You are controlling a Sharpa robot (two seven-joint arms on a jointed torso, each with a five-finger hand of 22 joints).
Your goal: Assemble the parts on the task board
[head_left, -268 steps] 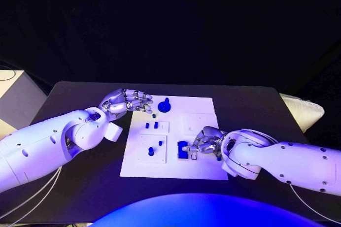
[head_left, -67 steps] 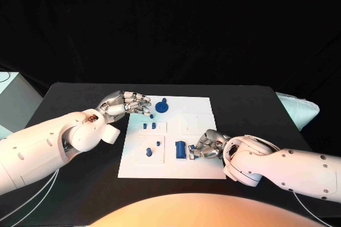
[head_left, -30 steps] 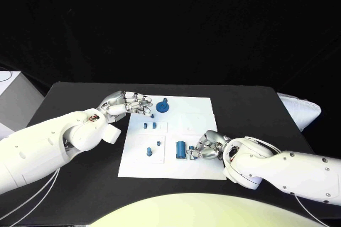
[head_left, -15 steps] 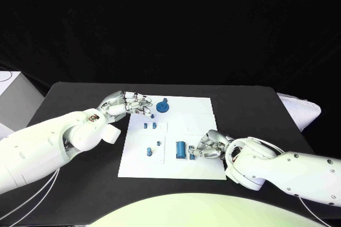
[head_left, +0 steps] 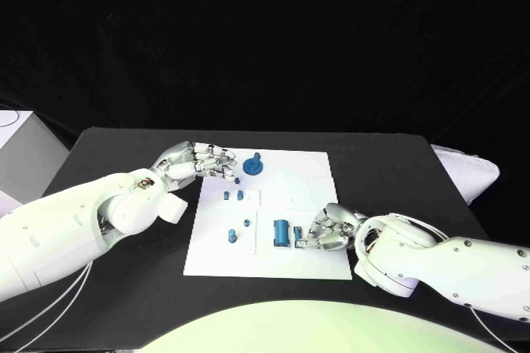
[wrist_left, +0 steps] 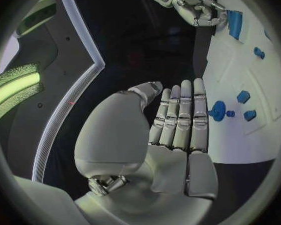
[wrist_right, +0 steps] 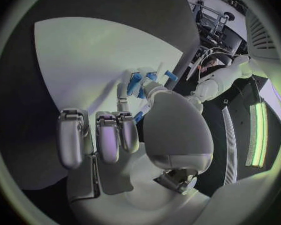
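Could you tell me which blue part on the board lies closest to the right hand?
The small blue piece right at the right hand, beside the longer blue block.

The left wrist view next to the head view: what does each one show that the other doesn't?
Only the left wrist view shows the inner side of the left robot hand: fingers straight and side by side, holding nothing.

Only the head view shows the whole task board, the black table, and both arms reaching in.

Both show the right robot hand beside the long blue part, the round blue part and small blue parts on the board.
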